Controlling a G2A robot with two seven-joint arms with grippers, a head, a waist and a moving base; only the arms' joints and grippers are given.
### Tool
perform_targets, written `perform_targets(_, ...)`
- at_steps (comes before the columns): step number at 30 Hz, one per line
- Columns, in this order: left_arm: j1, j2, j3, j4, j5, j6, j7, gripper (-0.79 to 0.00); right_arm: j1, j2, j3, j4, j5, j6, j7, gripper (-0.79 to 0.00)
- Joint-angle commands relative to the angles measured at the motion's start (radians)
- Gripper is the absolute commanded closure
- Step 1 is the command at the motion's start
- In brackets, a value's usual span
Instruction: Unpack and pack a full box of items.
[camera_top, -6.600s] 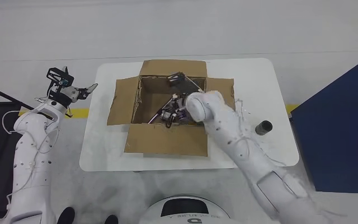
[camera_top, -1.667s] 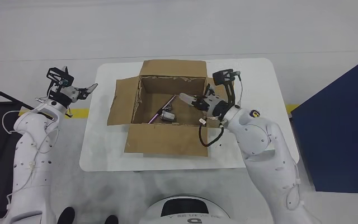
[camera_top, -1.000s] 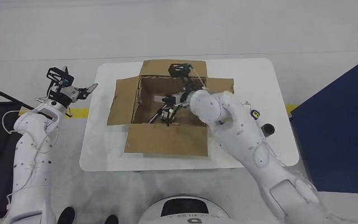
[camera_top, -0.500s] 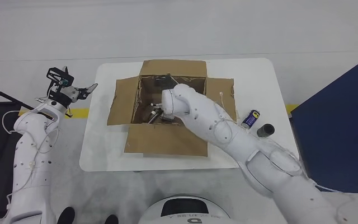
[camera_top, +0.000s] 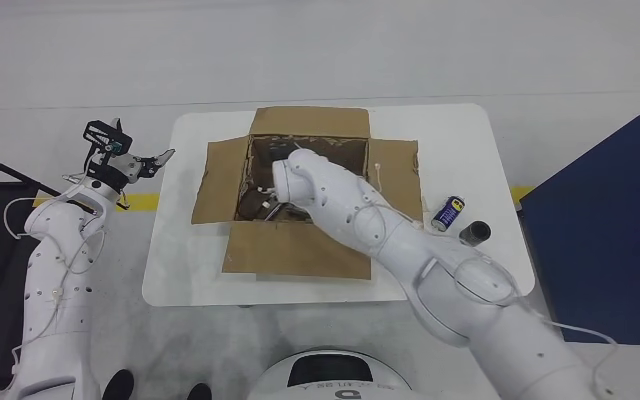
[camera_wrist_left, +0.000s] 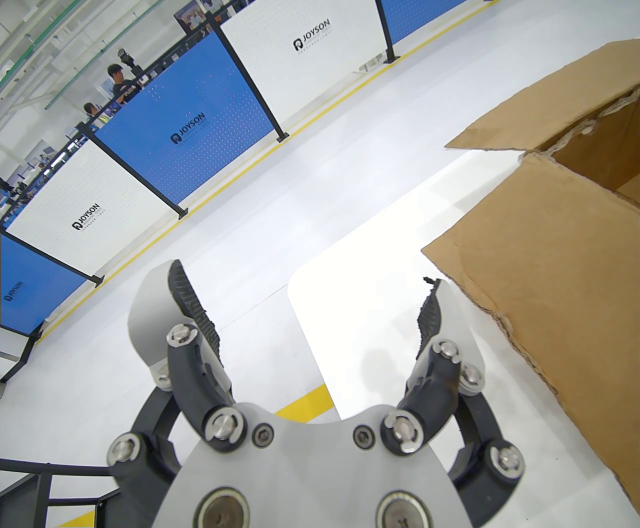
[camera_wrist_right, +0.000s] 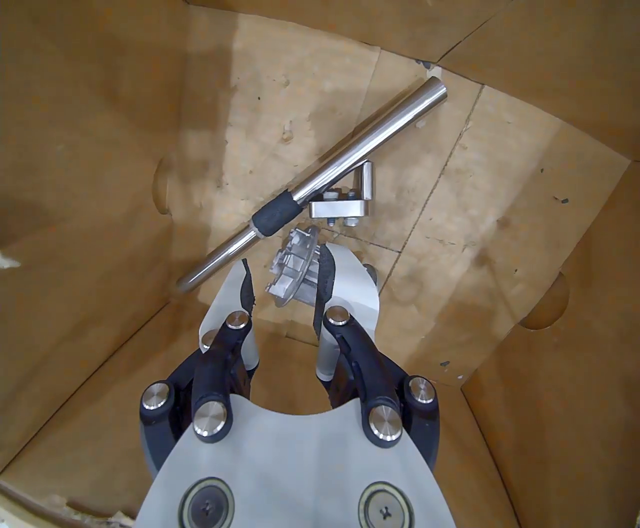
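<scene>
On the white surface (camera_top: 190, 270), the box (camera_top: 260, 250) sits toward the back edge. Inside, our right gripper (camera_wrist_right: 285, 280) straddles the casting (camera_wrist_right: 292, 265), part-open; we should pinch squarely, clear of the rod (camera_wrist_right: 350, 155).

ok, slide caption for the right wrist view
Right gripper inside the cardboard box, fingers open either side of a cast metal part beside a steel tube.

- A white table (camera_top: 190, 270) with rounded corners is set on a pale, glossy floor (camera_top: 300, 50).
- A yellow line (camera_top: 145, 201) is marked on the floor at both sides of the table.
- A dark blue panel (camera_top: 590, 240) is seen near the table.
- Blue and white partitions (camera_wrist_left: 200, 125) on black frames are lined up along a yellow stripe (camera_wrist_left: 320, 120).
</scene>
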Motion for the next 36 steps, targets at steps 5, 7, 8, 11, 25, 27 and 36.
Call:
perform_targets(5,0.000,0.000,0.000,0.000,0.000,0.000,0.000,-0.785,0.017,-0.045,-0.009,0.099,0.017,-0.024,-0.020,-0.166)
perform_targets(7,0.000,0.000,0.000,0.000,0.000,0.000,0.000,-0.785,0.020,-0.059,-0.014,0.124,0.016,-0.027,-0.025,-0.092)
perform_targets(8,0.000,0.000,0.000,0.000,0.000,0.000,0.000,-0.785,0.022,-0.065,-0.016,0.134,0.016,-0.028,-0.028,-0.022)
perform_targets(11,0.000,0.000,0.000,0.000,0.000,0.000,0.000,-0.785,0.028,-0.082,-0.019,0.160,0.011,-0.028,-0.036,0.000)
perform_targets(25,0.000,0.000,0.000,0.000,0.000,0.000,0.000,-0.785,-0.031,-0.010,0.141,-0.072,-0.011,-0.105,-0.222,0.000)
perform_targets(27,0.000,0.000,0.000,0.000,0.000,0.000,0.000,-0.785,-0.067,0.021,0.183,-0.139,-0.040,-0.090,-0.221,0.000)
perform_targets(36,0.000,0.000,0.000,0.000,0.000,0.000,0.000,-0.785,-0.166,0.108,0.247,-0.284,-0.215,-0.051,0.018,-0.785)
